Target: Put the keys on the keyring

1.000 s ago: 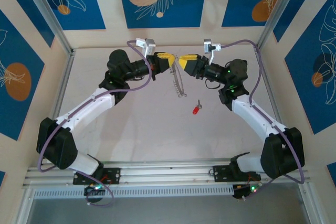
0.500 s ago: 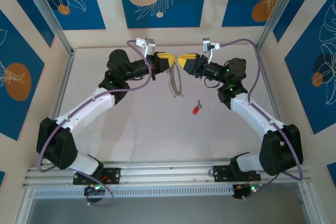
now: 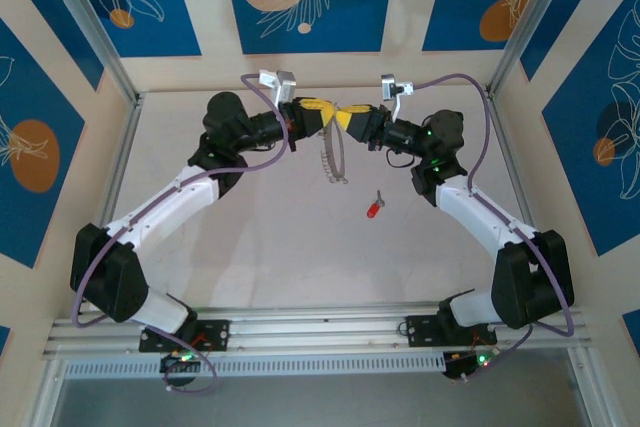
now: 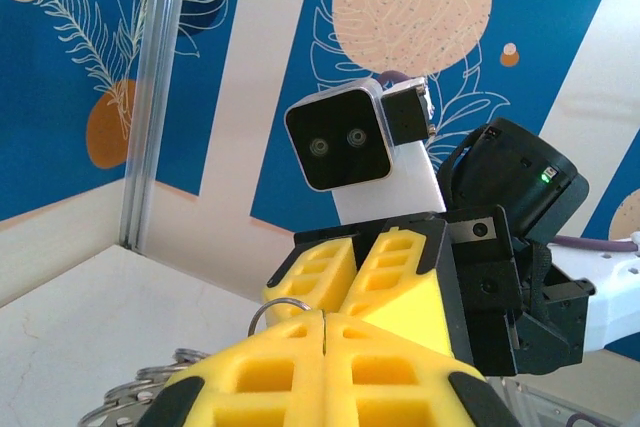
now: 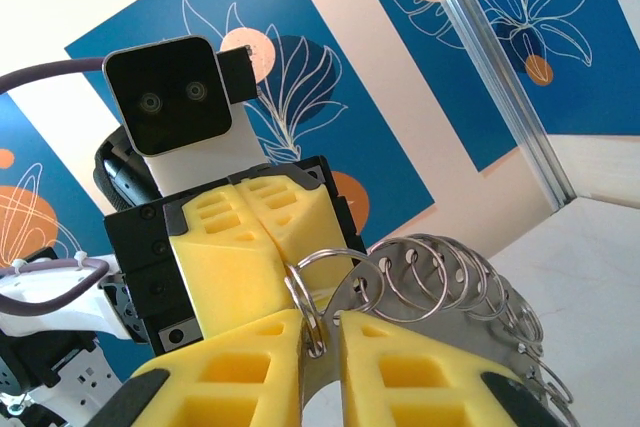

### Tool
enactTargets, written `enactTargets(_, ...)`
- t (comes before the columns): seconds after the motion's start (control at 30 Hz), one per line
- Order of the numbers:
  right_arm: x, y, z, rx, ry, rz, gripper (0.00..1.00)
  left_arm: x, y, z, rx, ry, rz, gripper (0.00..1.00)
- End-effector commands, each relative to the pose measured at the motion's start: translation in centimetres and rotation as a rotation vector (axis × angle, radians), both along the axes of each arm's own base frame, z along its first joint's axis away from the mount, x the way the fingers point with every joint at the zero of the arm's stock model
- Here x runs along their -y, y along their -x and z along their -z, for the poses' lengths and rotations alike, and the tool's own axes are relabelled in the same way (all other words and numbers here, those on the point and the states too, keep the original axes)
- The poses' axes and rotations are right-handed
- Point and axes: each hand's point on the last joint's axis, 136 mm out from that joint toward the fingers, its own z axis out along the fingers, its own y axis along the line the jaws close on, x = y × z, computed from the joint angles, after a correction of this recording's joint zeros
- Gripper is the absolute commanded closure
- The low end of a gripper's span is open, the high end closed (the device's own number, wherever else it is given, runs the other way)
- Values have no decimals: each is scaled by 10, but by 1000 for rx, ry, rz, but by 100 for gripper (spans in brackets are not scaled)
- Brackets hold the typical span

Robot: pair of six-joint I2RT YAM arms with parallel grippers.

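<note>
Nearest, the red key [image 3: 374, 209] lies flat on the table [image 3: 250, 247], apart from both grippers. Beyond it the keyring [image 3: 335, 159] hangs down from where the two grippers meet tip to tip, over the far side. The left gripper [image 4: 325, 319] is pressed together on one of its rings. The right gripper [image 5: 320, 332] leaves a narrow gap around a ring; whether it pinches, I cannot tell.

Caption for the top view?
Left claw holds the keyring up, right claw still part open around it; the key lies on the table.
</note>
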Motion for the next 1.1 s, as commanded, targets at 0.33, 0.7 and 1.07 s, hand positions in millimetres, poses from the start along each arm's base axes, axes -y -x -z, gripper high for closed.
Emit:
enactTargets(0.33, 1, 5, -29, 92, -32, 4, 89, 8, 14, -19, 39, 22, 76, 100)
enactTargets(0.7, 12, 2, -26, 92, -37, 31, 100, -12, -2, -26, 33, 38, -112, 60)
enactTargets(1.07, 18, 3, -29, 91, -58, 31, 100, -29, -16, -21, -47, 61, -222, 41)
